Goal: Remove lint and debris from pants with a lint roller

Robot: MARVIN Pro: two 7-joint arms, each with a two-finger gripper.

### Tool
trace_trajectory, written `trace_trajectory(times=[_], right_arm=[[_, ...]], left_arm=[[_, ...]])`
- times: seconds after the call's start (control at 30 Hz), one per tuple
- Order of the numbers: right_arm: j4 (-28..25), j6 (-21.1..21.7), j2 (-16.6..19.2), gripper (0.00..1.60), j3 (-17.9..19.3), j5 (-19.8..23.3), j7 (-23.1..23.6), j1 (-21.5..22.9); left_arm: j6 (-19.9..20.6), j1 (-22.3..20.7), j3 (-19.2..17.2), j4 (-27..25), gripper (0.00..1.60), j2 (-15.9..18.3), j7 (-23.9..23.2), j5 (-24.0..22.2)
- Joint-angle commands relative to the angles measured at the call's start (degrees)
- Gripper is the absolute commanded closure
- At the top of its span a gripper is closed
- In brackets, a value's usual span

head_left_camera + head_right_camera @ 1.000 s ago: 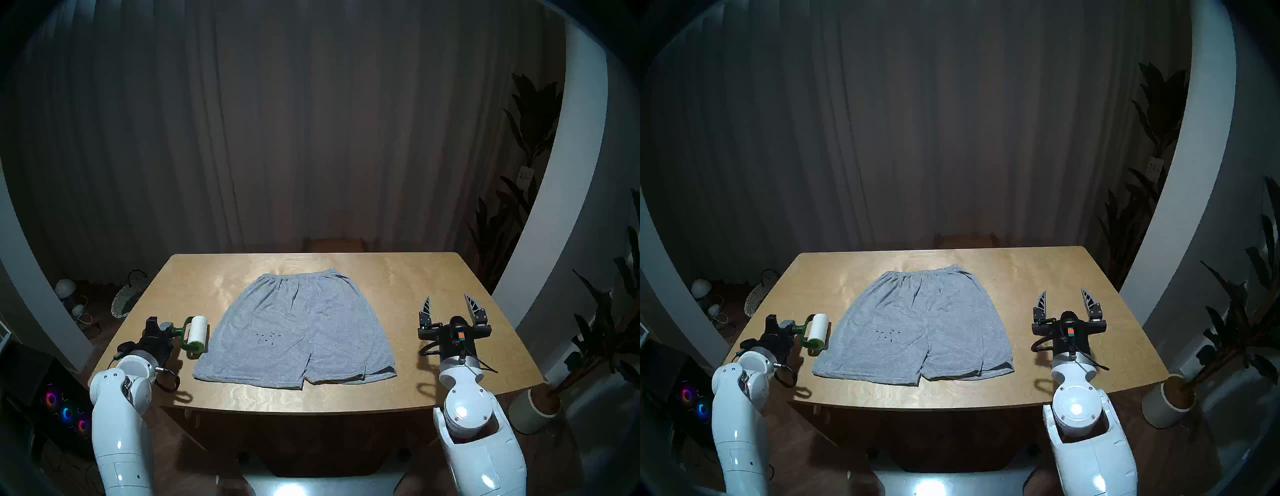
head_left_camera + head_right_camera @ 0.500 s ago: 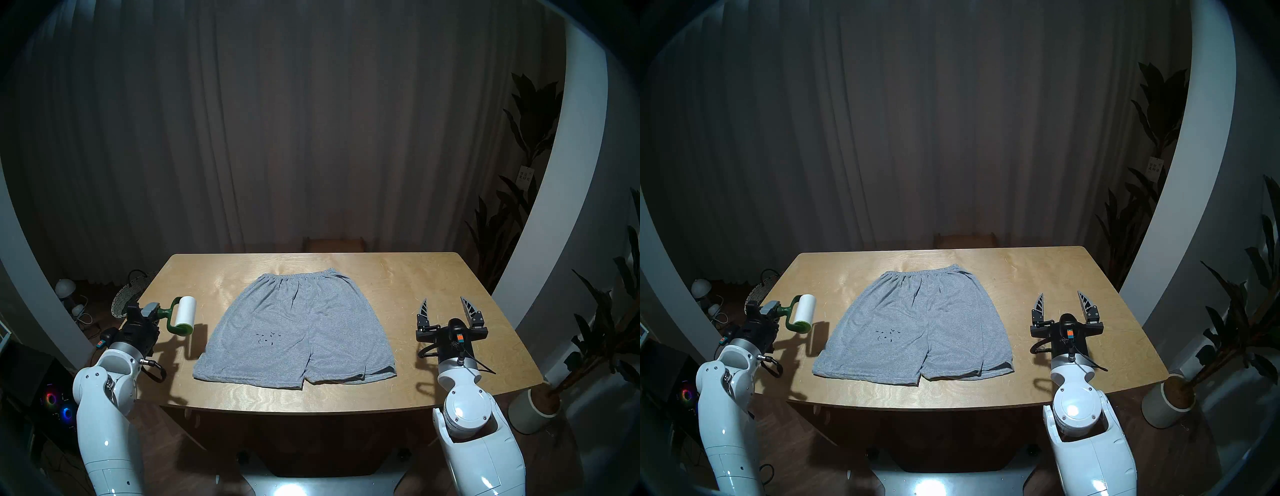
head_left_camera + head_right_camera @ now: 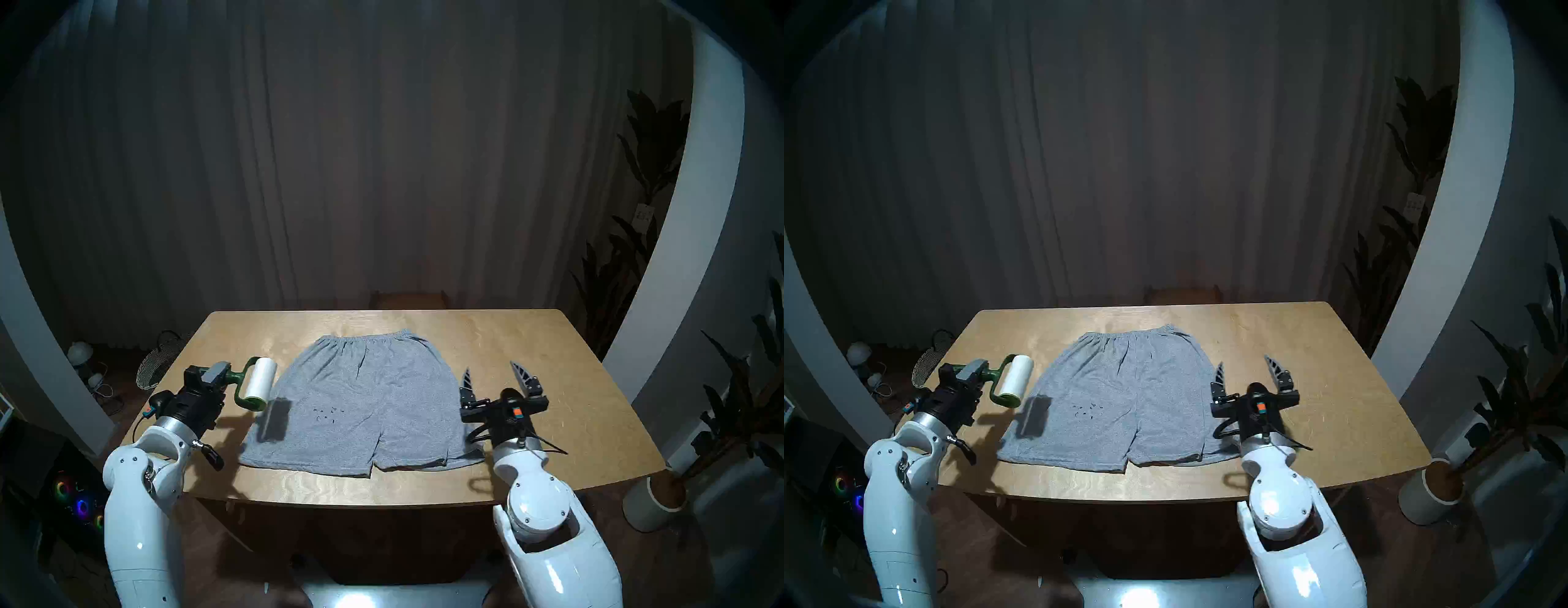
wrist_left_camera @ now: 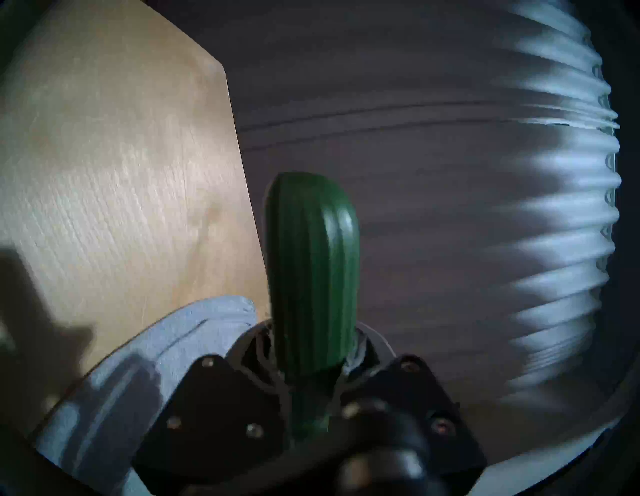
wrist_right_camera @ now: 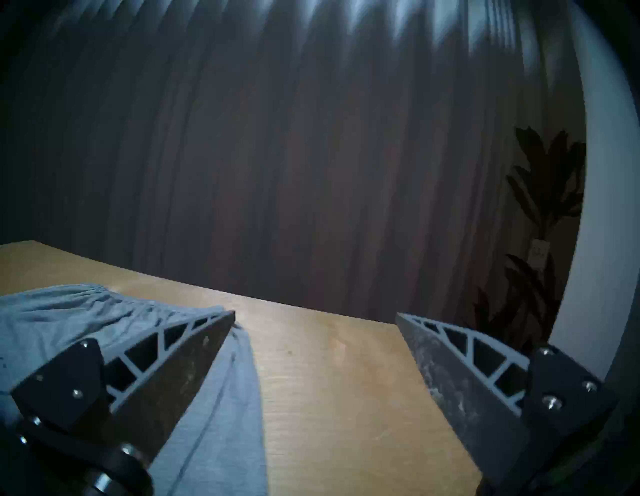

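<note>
The grey shorts (image 3: 382, 395) lie flat on the wooden table (image 3: 551, 348), waistband at the far side. The lint, a cluster of black specks (image 3: 326, 415), sits on their left leg, also in the right head view (image 3: 1087, 411). My left gripper (image 3: 218, 373) is shut on the green handle (image 4: 311, 270) of the lint roller (image 3: 261, 382). It holds the white roll in the air just left of the shorts' left edge, and its shadow falls on the cloth. My right gripper (image 3: 492, 370) is open and empty over the shorts' right edge (image 5: 225, 398).
A wicker basket (image 3: 155, 365) and small lamps stand on the floor to the left. A potted plant (image 3: 653, 503) stands at the right near the table's front corner. A chair back (image 3: 409, 299) shows behind the far edge.
My left arm lifted the lint roller off the table, swung it out left, then brought it right to the shorts' edge. My right arm moved left to the shorts' right edge, still open.
</note>
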Motion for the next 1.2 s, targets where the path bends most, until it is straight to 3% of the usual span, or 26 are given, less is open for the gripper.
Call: trace_trajectory(times=[0.0, 0.5, 0.77, 1.17], right_arm=[[-0.07, 5.23, 0.29, 0.00, -5.03, -1.66, 0.32, 3.50], [8.76, 8.02, -3.30, 0.00, -4.20, -0.06, 9.60, 13.48], [13.77, 10.46, -2.17, 0.00, -4.28, 1.15, 15.29, 18.35], [21.52, 9.06, -1.95, 0.00, -4.97, 1.38, 19.03, 23.17]], left_arm=[[-1.44, 1.34, 2.23, -4.23, 1.60, -1.75, -2.67, 2.47], [-6.12, 1.27, 7.47, -5.83, 1.60, -4.47, -0.53, 8.96], [-9.25, 1.14, 10.28, -8.29, 1.60, -6.37, 3.85, 12.81], [-13.80, 0.73, 15.82, -10.33, 1.60, -9.26, 7.67, 17.48]])
